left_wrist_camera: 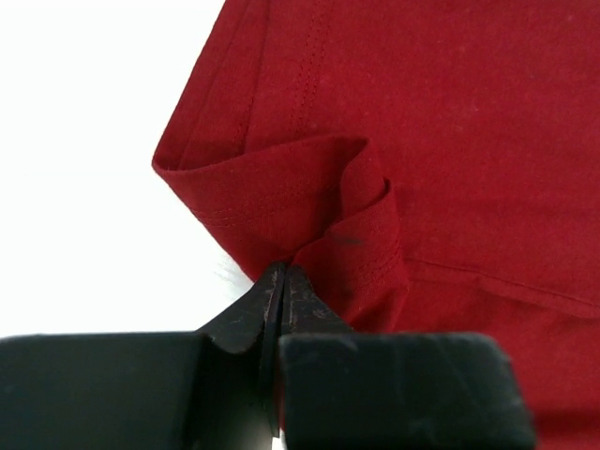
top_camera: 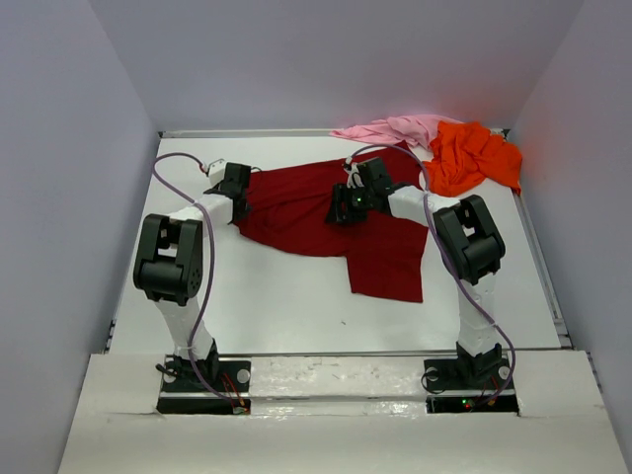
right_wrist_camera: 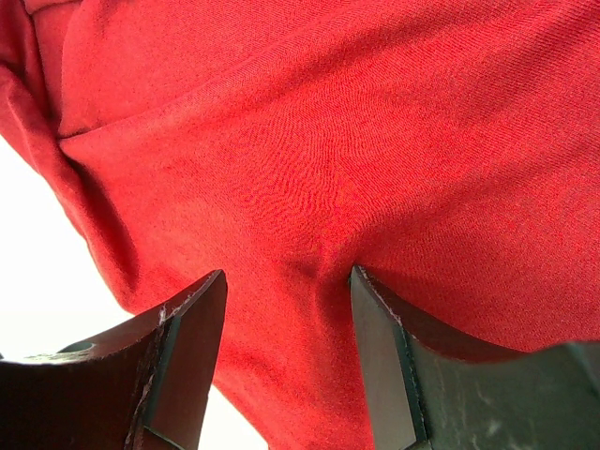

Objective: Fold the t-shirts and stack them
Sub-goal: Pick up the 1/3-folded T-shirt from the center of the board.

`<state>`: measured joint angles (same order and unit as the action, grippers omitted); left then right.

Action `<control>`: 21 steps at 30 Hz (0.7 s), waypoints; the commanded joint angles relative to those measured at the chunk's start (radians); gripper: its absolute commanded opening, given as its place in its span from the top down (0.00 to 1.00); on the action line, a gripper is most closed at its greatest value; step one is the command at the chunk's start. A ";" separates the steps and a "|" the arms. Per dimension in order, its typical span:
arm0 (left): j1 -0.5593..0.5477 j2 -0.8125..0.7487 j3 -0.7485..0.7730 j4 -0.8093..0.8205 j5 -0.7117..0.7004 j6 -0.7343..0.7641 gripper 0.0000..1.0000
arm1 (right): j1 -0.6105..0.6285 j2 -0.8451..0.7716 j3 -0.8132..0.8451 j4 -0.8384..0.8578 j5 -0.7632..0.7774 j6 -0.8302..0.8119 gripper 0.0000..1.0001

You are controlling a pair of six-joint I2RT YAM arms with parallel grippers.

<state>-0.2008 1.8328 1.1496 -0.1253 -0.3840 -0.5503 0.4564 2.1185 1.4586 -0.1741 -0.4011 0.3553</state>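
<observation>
The dark red t-shirt (top_camera: 326, 222) lies spread across the middle of the table, one part hanging toward the front. My left gripper (top_camera: 233, 188) is at its left edge, shut on a folded hem corner of the dark red t-shirt (left_wrist_camera: 309, 202). My right gripper (top_camera: 348, 205) is over the shirt's middle, its jaws open with red cloth (right_wrist_camera: 309, 187) lying between and under them. The bright orange t-shirt (top_camera: 472, 156) lies crumpled at the back right. The pale pink t-shirt (top_camera: 390, 129) lies bunched beside it along the back edge.
The white table (top_camera: 276, 296) is walled at the back and both sides. Purple cables (top_camera: 207, 286) run along both arms. The arm bases (top_camera: 202, 380) stand at the near edge.
</observation>
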 commanded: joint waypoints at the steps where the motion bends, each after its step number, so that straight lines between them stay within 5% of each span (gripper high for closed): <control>1: 0.001 0.009 0.021 0.000 -0.029 0.016 0.99 | -0.009 0.038 -0.009 -0.031 0.018 -0.013 0.39; 14: 0.003 -0.234 -0.005 -0.002 0.059 0.047 1.00 | -0.009 0.017 -0.020 -0.030 0.019 -0.013 0.39; 21: 0.003 -0.403 -0.048 -0.037 0.111 0.113 1.00 | -0.009 -0.092 -0.076 -0.050 0.152 0.005 0.39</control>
<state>-0.2008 1.4899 1.1332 -0.1398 -0.3107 -0.4919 0.4568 2.0895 1.4231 -0.1696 -0.3576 0.3561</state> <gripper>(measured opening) 0.014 0.611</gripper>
